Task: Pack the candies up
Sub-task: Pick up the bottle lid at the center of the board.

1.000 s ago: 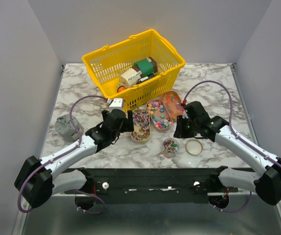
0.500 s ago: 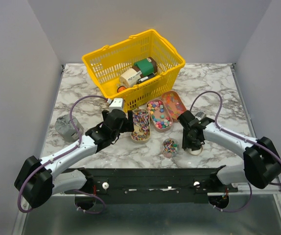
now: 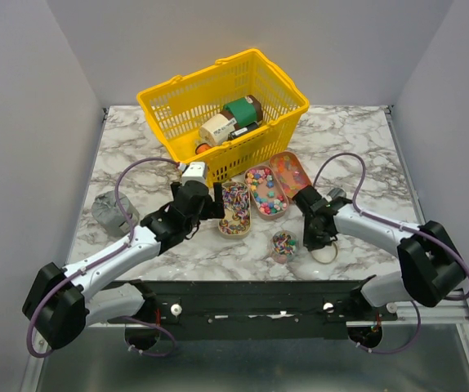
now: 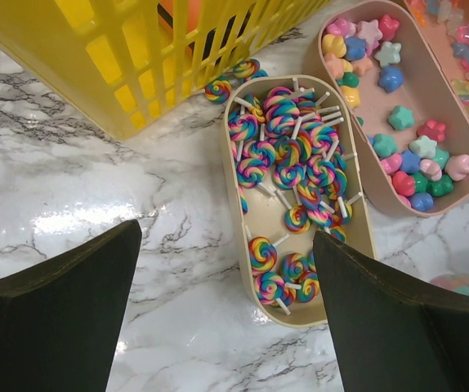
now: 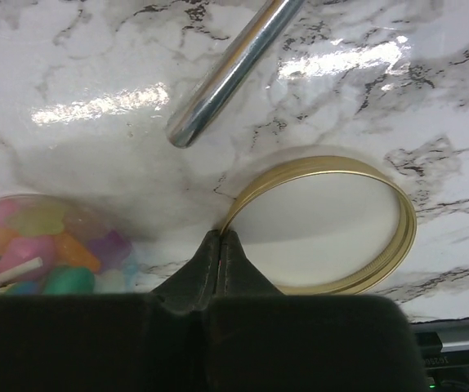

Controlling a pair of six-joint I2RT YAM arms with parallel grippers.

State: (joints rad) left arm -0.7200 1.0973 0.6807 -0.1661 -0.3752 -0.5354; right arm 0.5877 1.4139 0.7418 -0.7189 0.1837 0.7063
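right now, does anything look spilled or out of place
Yes: two swirl lollipops lie loose on the marble table, outside their beige tray, between its far end and the yellow basket.

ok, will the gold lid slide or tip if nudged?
Gold lid lies flat on glossy marble, so it probably slides, not rolls. Thin and shallow, so likely light. Its low rim offers little to pinch.

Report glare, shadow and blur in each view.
Right wrist view: white glare streaks on the marble table, soft shadow beside the gold lid, the candy jar blurred. Left wrist view: lollipops sharp, the left gripper dark and featureless. Top view: even light, faint shadows.
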